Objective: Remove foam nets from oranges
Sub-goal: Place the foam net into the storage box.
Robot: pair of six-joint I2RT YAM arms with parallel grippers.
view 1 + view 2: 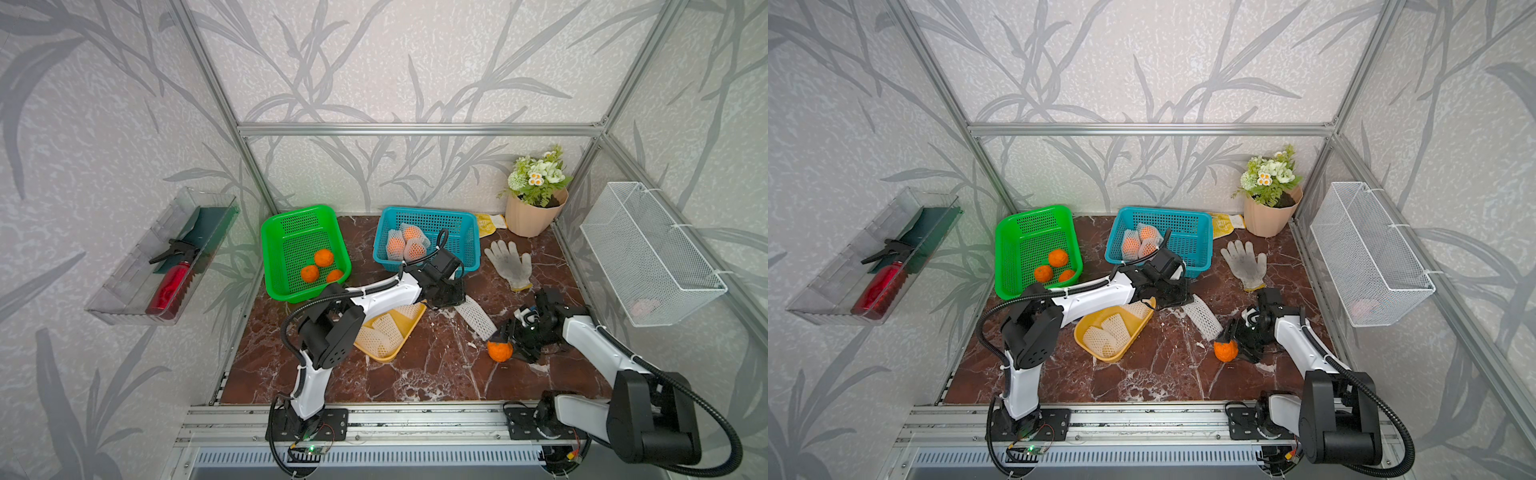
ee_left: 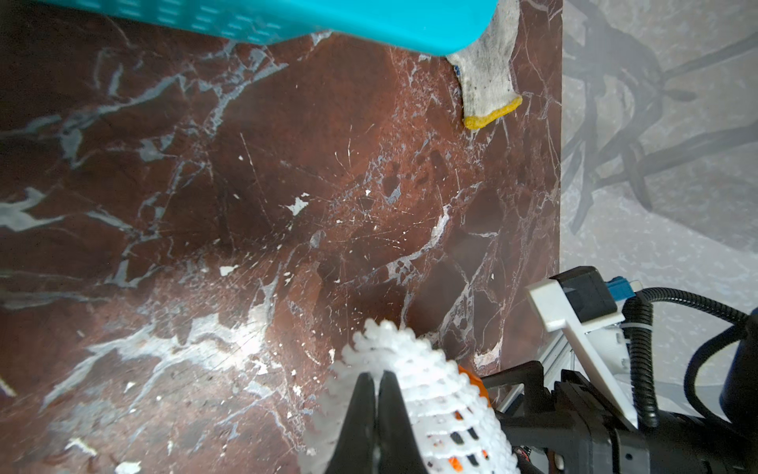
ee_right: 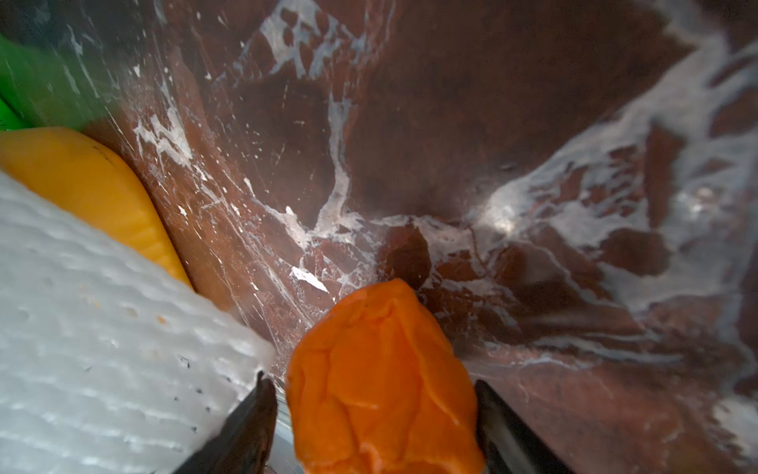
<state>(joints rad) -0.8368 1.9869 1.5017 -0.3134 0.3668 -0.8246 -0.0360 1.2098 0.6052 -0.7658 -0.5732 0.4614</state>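
— Left wrist view tells it best: the left fingers (image 2: pixel 361 404) are pressed together on one end of the net (image 2: pixel 422 381), pinching the foam flat.

— And the rest of that net?

— It runs away from the tray (image 1: pixel 384 356) over the tabletop (image 1: pixel 436 374), on the tray's side toward the right arm. Its far end lies just beside the orange (image 1: pixel 500 351), which sits further from the tray again.

— Is the orange out of it?

— Looks bare to me in the right wrist view. The right fingers (image 3: pixel 250 422) stand apart, one on each side of the fruit, with a sliver of daylight on one side. I wouldn't call that a clamp.

— How would you handle the two?

— The net is light, soft and springy. I'd guess it stretches, and tears if yanked. An end rim is the place to take it, as the left fingers do. The orange is round and will likely roll. I'd take it across the middle, gently, since the skin looks wrinkled and soft.

— More to do?

— Three netted oranges (image 1: pixel 414 249) sit in the blue basket (image 1: pixel 467 245) beyond the tray.
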